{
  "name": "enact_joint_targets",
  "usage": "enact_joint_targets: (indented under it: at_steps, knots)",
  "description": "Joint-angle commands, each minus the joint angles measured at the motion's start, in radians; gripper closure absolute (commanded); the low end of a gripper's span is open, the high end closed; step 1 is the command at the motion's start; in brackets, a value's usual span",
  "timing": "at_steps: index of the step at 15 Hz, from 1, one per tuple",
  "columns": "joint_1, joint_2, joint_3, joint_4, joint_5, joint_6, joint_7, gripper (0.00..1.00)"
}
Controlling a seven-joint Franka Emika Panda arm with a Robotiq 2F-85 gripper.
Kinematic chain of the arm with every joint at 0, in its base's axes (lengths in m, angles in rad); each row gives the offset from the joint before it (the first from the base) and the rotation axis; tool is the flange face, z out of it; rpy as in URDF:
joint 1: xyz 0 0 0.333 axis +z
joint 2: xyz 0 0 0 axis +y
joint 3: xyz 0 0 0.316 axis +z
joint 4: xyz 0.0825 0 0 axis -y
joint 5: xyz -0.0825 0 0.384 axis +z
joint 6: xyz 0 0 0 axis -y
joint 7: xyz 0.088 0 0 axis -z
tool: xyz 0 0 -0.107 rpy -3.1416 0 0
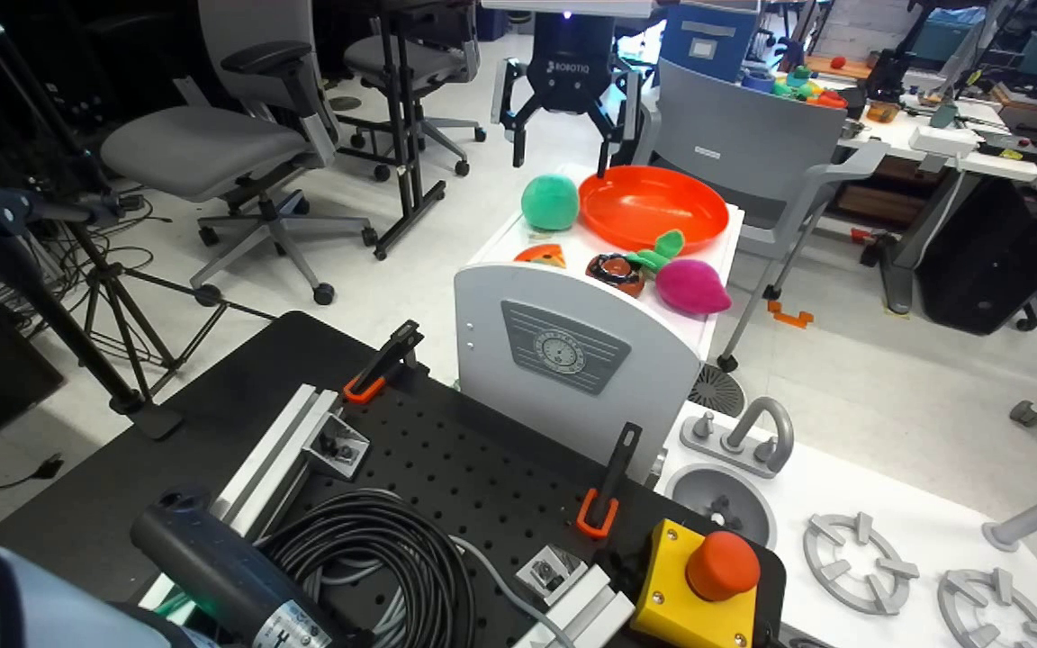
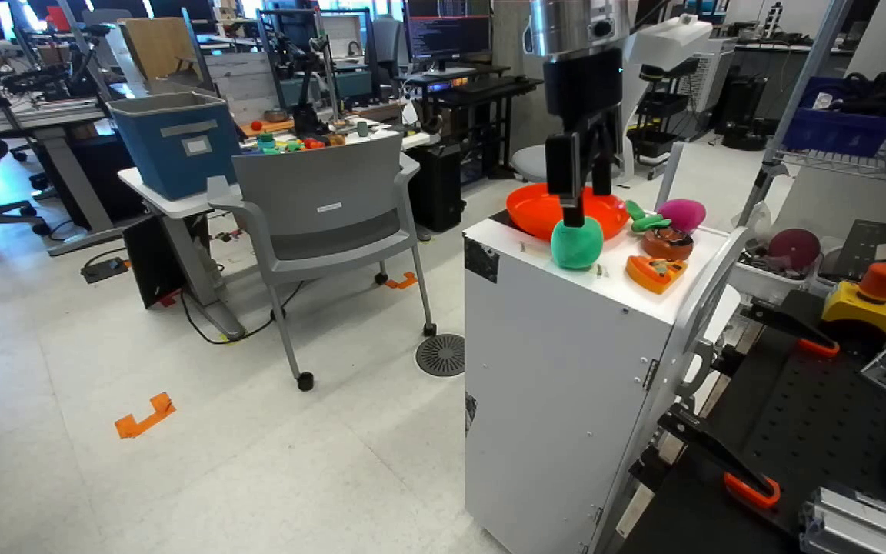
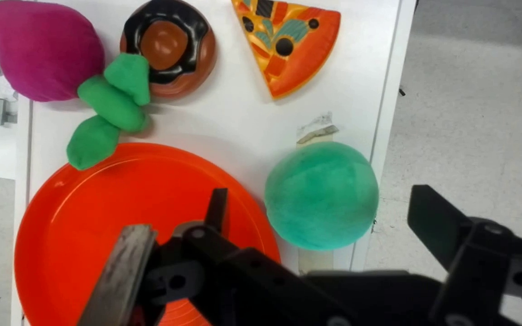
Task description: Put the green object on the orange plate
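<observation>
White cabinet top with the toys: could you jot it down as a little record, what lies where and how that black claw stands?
Surface: white cabinet top
Green ball: on that top, beside the orange plate, not yet on it
Gripper: open, raised above the top, holding nothing
Pizza-slice toy: beside the doughnut toy, apart from it
Magenta toy: its green leaves overlap the orange plate's rim in the wrist view; contact unclear

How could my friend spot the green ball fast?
Find the white cabinet, then the big orange plate on top. The green ball sits beside the plate. It's the only round toy there that's green all over; the pink toy has green leaves.
</observation>
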State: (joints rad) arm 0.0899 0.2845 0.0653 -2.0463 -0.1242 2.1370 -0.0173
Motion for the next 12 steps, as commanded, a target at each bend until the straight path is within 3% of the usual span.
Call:
enact_joint_targets:
  at_steps: [1, 6, 8, 12]
  knots:
    - [-0.004, 0.009, 0.006, 0.022, 0.017, -0.003, -0.019, 0.0]
    - [-0.003, 0.013, 0.005, 0.027, 0.015, -0.004, -0.017, 0.0]
    - [-0.002, 0.014, 0.005, 0.028, 0.014, -0.004, -0.017, 0.09]
    - [-0.002, 0.015, 0.005, 0.03, 0.012, -0.006, -0.016, 0.0]
